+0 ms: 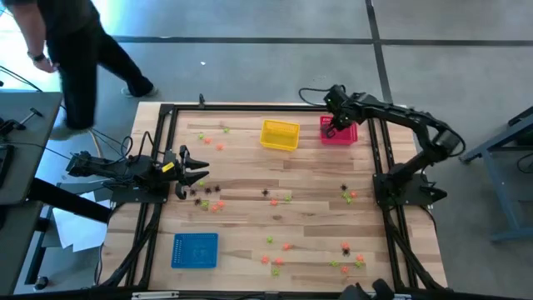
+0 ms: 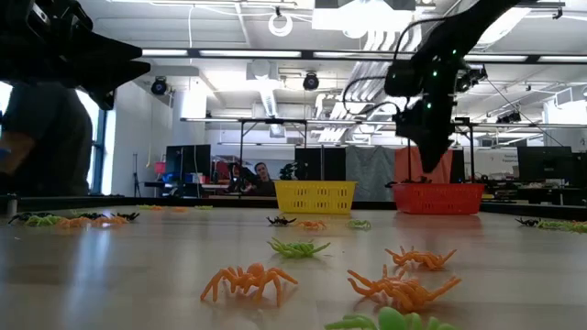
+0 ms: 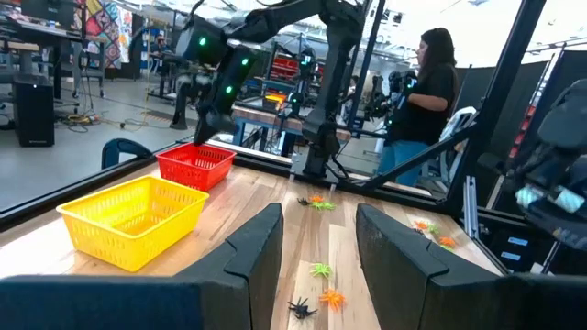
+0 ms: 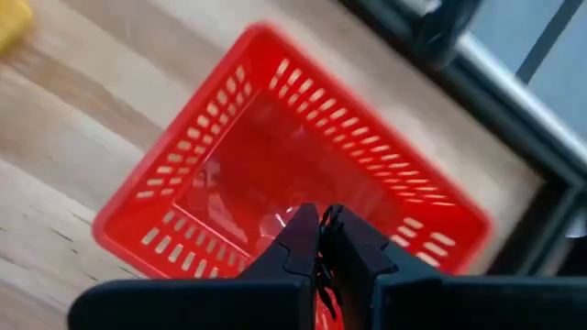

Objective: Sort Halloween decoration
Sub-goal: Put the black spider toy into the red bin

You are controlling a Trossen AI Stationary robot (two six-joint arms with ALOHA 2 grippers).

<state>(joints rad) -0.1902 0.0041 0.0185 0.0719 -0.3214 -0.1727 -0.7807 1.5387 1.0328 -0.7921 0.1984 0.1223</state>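
While right gripper (image 4: pixel 318 240) jaws pinch black trinket (image 4: pixel 322 266) over red basket (image 4: pixel 183 183), left gripper (image 1: pixel 193 171) jaws gape empty.

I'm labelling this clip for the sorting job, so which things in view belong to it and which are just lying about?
Belong:
- spiders, orange, green and black, scattered on the table
- red basket, right gripper shut above it
- yellow basket
- blue basket
- left gripper, open, near black spiders

Lying about:
- papers off the table's left edge
- person walking past
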